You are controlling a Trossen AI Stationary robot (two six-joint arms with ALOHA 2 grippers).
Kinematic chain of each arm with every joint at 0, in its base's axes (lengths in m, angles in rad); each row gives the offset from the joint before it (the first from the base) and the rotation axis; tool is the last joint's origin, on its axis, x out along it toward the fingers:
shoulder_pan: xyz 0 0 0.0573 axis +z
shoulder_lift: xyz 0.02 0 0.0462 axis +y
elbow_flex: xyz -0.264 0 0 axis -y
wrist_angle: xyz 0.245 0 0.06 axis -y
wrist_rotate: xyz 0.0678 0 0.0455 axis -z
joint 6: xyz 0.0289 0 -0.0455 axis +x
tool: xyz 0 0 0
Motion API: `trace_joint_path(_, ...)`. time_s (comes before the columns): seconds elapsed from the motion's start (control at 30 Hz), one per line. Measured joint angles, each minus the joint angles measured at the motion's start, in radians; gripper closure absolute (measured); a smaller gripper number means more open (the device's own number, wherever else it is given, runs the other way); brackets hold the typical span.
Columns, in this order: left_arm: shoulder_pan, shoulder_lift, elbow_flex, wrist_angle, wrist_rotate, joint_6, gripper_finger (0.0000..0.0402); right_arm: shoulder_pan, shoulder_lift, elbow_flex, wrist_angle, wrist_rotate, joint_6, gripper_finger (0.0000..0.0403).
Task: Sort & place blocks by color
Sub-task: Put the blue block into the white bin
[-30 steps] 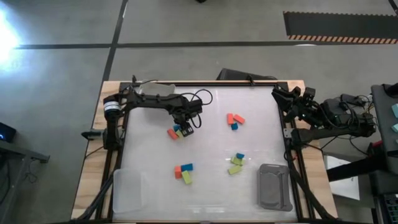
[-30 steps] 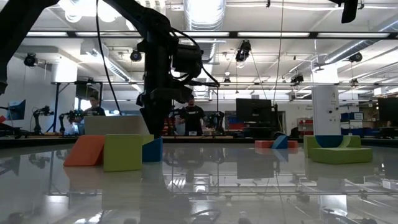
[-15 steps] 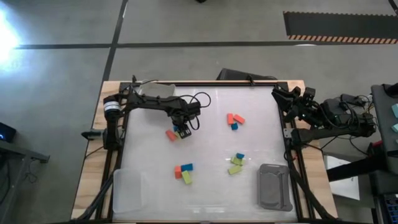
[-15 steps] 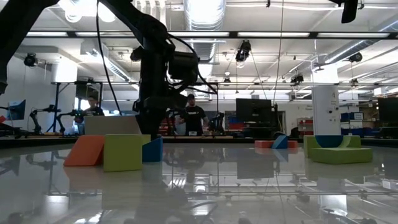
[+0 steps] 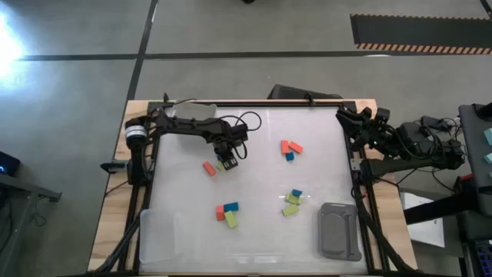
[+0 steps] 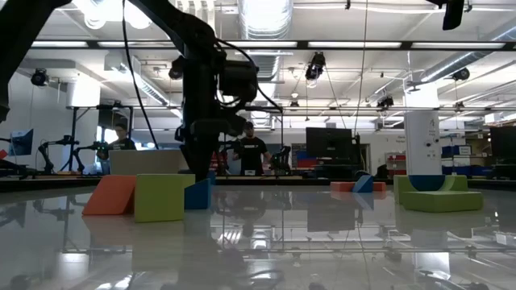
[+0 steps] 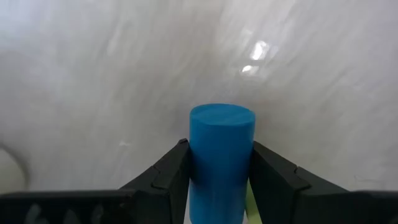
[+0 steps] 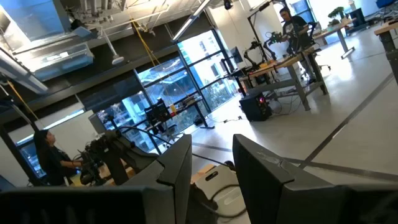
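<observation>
My left gripper [image 5: 227,159] points straight down at the far left of the white table, shut on a blue block [image 7: 221,143] that the high view mostly hides under the hand. An orange-red block [image 5: 209,168] and a yellow-green block [image 5: 221,165] lie flat on the table right beside it. Three more groups of blocks lie at the middle front [image 5: 227,212], far right [image 5: 290,148] and near right [image 5: 291,202]. My right gripper [image 8: 211,168] is folded back at the table's right edge, open and pointing into the room. My left gripper pinches the blue block between its two fingers [image 7: 163,177], one on each of two opposite sides [image 7: 194,167]. The fingers come from above, pointing down, and the block's end sticks out past the fingertips. I cannot tell whether the block rests on the table.
A clear tray [image 5: 164,235] sits at the near left corner and a grey tray [image 5: 339,229] at the near right. Black cables [image 5: 250,123] trail from the left arm over the far part of the table. People stand in the room beyond.
The left hand has stayed over the far-left group of blocks. The blue block, which showed beside the fingers a second ago in the high view, is now mostly covered by the hand. The orange-red block has slid a little toward the near left, away from the gripper.
</observation>
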Motion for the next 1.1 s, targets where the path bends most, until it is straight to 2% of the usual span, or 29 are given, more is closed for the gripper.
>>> trace_joint_path(0.3,0.0,-0.175,0.018,-0.04,0.0,0.007,0.0277,0.0,0.0,0.0,0.0,0.0,-0.002,0.0296)
trace_joint_path(0.53,0.024,-0.301,0.114,-0.223,-0.004,0.165,0.0277,0.0,0.0,0.0,0.0,0.0,0.0,0.0296)
trace_joint_path(0.8,0.154,-0.325,0.241,-0.44,-0.009,0.467,0.0277,0.0,0.0,0.0,0.0,0.0,0.0,0.0296)
trace_joint_path(1.1,0.375,-0.315,0.248,-0.487,0.027,1.022,0.0277,0.0,0.0,0.0,0.0,0.0,0.0,0.0296)
